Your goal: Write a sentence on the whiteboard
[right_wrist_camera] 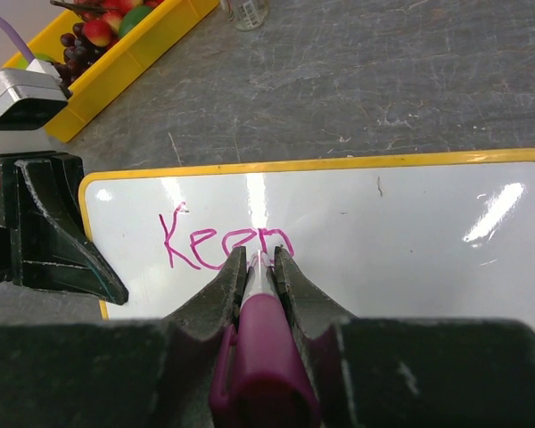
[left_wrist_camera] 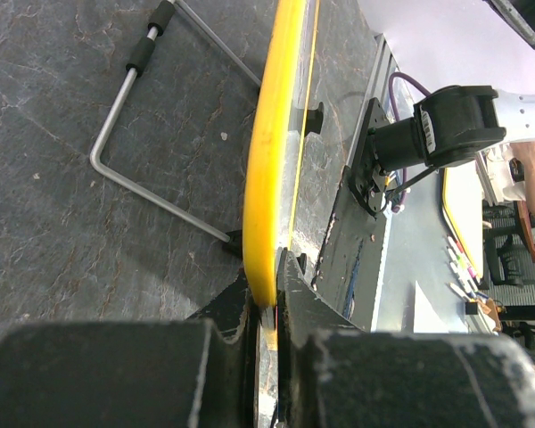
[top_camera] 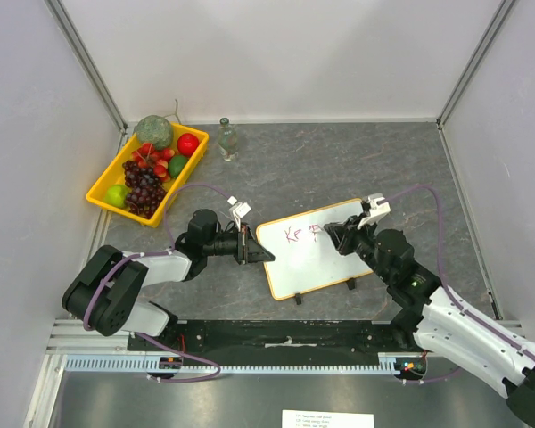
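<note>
The right gripper [right_wrist_camera: 260, 257] is pinching a magenta plastic marker [right_wrist_camera: 263, 361] between its two black fingers, and the tip of the marker touches the white surface. The thing it touches is the small rectangular whiteboard with a thin yellow frame and rounded corners [right_wrist_camera: 410, 241], which stands propped up at a slant on the grey stone-patterned tabletop [top_camera: 339, 160] between the two arms. Just to the left of the tip, pink handwritten letters [right_wrist_camera: 216, 242] stand on the whiteboard. They read "Kee", and then one more letter that I cannot tell for sure.

The left gripper [left_wrist_camera: 266, 283] is pressed together on the yellow frame at the left short edge of the whiteboard. A bent grey metal rod with a black sleeve [left_wrist_camera: 116, 160] props the whiteboard up from behind. On the near long edge of the whiteboard sit two small black clip feet [top_camera: 298, 300].

Well apart from the whiteboard, toward the far left, is a yellow plastic tray [top_camera: 102, 185] with grapes and other fruit. A small clear glass bottle [top_camera: 227, 140] stands upright behind the whiteboard, near the tray.
</note>
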`<state>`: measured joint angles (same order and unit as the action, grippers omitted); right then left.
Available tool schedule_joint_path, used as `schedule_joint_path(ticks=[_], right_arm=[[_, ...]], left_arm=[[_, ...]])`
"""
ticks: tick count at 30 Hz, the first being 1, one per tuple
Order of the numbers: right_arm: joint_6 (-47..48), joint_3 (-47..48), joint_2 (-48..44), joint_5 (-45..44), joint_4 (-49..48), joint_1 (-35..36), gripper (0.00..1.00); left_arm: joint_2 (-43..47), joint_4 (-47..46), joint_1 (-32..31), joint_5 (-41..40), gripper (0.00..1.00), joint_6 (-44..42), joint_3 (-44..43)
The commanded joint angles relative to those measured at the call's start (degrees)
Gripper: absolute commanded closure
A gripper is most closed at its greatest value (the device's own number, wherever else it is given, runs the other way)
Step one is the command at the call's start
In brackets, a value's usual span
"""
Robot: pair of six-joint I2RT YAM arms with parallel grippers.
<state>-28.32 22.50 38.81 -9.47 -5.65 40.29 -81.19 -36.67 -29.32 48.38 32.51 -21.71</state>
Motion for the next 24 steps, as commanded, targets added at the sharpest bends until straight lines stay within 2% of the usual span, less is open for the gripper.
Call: schedule_joint_path(ticks=[1,9,18,24], right_arm=[[-1.2,-0.1,0.0,-0.7,-1.3,0.0,1.00],[-1.5,3.2,-2.7,0.8,1.3,-1.2,1.00],[0.1,4.5,-5.8,4.3,5.5,-9.6,1.00],[0.5,4.4,-5.5,4.9,6.8,-11.1,1.00]], left_arm=[[-1.3,4.9,-0.1,-5.4,0.98,-6.9,0.5],[-1.2,5.0,-0.2,-5.5,0.98,-7.1,0.5],[-1.0,5.3,-0.1,-5.6,0.98,-7.2,0.6],[-0.8,5.2,-0.1,-5.6,0.98,-7.2,0.6]])
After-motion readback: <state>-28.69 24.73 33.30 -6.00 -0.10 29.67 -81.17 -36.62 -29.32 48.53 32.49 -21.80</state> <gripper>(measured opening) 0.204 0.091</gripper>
